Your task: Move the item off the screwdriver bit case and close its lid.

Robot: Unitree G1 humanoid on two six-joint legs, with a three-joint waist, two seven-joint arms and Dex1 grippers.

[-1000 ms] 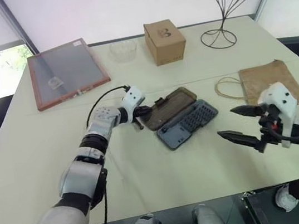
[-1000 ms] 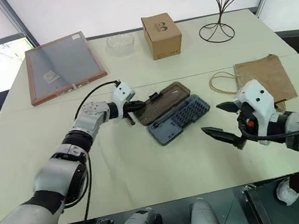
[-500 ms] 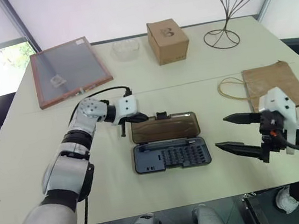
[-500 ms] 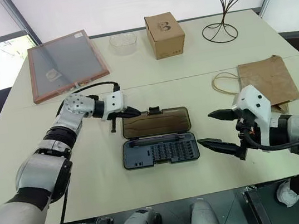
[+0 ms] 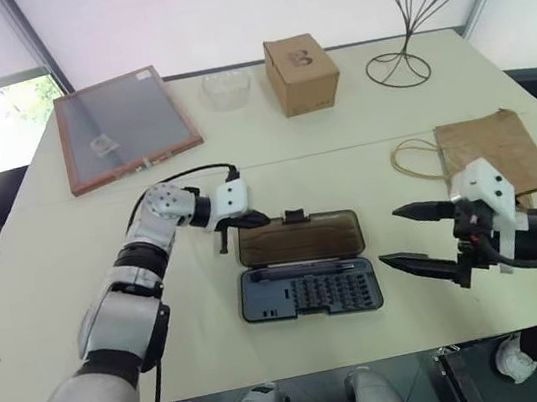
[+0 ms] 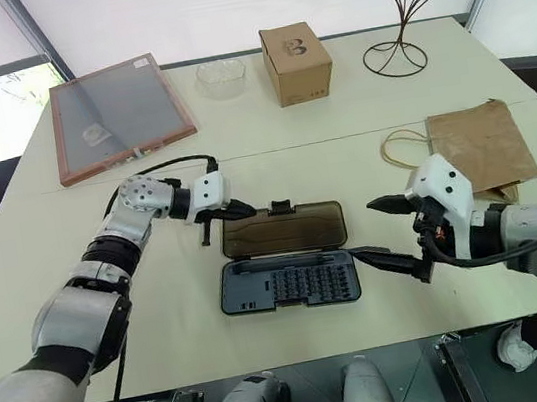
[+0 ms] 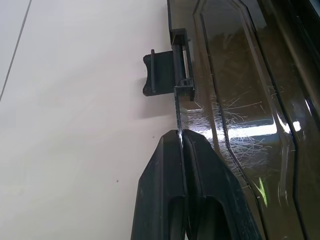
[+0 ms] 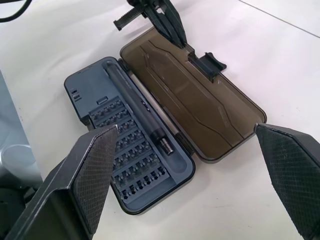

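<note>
The screwdriver bit case lies open flat near the table's front. Its dark grey base [image 5: 308, 290] holds rows of bits and a driver handle [image 8: 142, 116]. The smoky brown lid [image 5: 299, 238] is folded back behind the base, latch tab [image 7: 159, 72] pointing away. My left gripper [image 5: 251, 221] is shut on the lid's left far edge, and the thin rim [image 7: 179, 112] runs between its fingertips. My right gripper [image 5: 391, 236] stands open just right of the case, one finger level with the lid, the other with the base, touching neither.
At the back stand a framed panel [image 5: 121, 127], a clear bowl [image 5: 226, 86], a cardboard box [image 5: 302, 74] and a wire stand [image 5: 417, 7]. A brown paper bag [image 5: 488, 148] with a cord handle lies behind my right gripper. A black cable [image 5: 170, 183] loops over my left wrist.
The case has swung from a diagonal to lie parallel to the table's front edge, pulled by my left gripper on the lid. My right gripper has come closer to the case.
</note>
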